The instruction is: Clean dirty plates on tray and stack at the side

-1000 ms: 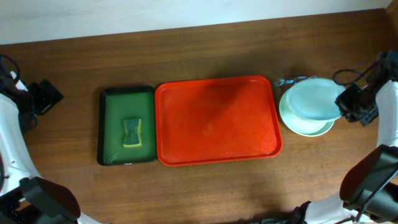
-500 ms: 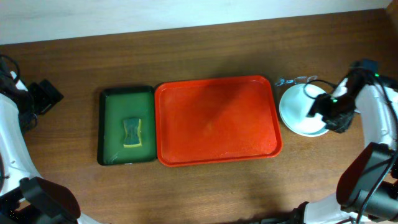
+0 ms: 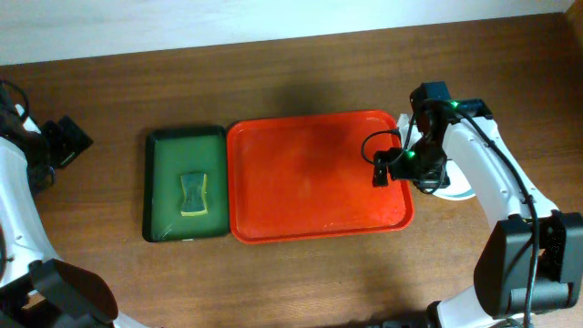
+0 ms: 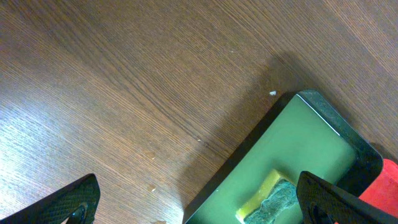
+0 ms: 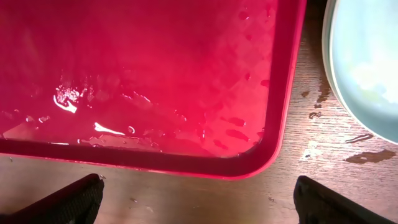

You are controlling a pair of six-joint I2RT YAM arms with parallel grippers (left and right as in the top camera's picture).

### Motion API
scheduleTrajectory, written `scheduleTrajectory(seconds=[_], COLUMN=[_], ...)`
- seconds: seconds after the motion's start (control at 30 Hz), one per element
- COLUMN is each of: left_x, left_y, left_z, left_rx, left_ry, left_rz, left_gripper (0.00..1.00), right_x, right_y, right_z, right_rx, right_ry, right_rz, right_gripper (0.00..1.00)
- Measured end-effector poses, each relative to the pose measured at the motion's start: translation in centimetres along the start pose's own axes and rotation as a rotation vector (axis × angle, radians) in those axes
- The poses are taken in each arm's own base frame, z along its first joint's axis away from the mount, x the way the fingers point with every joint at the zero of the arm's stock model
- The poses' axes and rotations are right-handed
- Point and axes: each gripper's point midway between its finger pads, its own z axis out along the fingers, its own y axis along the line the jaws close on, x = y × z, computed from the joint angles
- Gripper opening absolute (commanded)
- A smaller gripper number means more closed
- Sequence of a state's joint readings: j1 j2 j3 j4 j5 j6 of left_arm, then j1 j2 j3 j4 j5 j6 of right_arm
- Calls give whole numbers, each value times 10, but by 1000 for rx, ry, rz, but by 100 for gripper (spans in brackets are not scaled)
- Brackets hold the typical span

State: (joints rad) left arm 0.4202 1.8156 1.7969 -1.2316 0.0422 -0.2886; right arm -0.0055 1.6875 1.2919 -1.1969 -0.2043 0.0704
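The red tray (image 3: 310, 178) lies mid-table, wet and with no plates on it; its near right corner (image 5: 267, 149) shows in the right wrist view. The plates are stacked on the table right of the tray, mostly hidden under my right arm: a pale sliver (image 3: 459, 191) shows from above, and the mint top plate (image 5: 367, 56) shows in the wrist view. My right gripper (image 3: 383, 164) hovers over the tray's right edge, open and holding nothing (image 5: 199, 208). My left gripper (image 3: 66, 141) stands open at the far left, left of the green tray (image 4: 199, 205).
A dark green tray (image 3: 187, 182) with a yellow-green sponge (image 3: 193, 193) sits against the red tray's left side; both also appear in the left wrist view, the tray (image 4: 298, 149) and the sponge (image 4: 270, 200). Water drops (image 5: 317, 106) lie on the wood between red tray and plates.
My right gripper set the mint plate on the stack, opened, and swung left to the red tray's right edge. The left arm has not moved.
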Motion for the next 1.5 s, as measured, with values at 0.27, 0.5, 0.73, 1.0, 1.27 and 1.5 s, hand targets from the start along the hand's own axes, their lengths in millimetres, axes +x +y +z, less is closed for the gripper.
scheduleTrajectory(seconds=[0.27,0.5,0.73,1.0,1.27,1.5], left_x=[0,0,0,0,0,0], left_y=[0,0,0,0,0,0], left_z=[0,0,0,0,0,0], left_rx=[0,0,0,0,1,0], left_ry=[0,0,0,0,2,1], left_rz=[0,0,0,0,0,0], left_gripper=[99,99,99,99,99,99], right_x=[0,0,0,43,131,133], right_y=[0,0,-8,16,37,54], right_z=[0,0,-32,-166,-253,-274], right_rx=[0,0,75,37,-66,-170], right_ry=[0,0,-121,-656,-1442,-1919], right_rz=[0,0,-18,-106,-273,-424], right_gripper=[99,99,99,99,98,99])
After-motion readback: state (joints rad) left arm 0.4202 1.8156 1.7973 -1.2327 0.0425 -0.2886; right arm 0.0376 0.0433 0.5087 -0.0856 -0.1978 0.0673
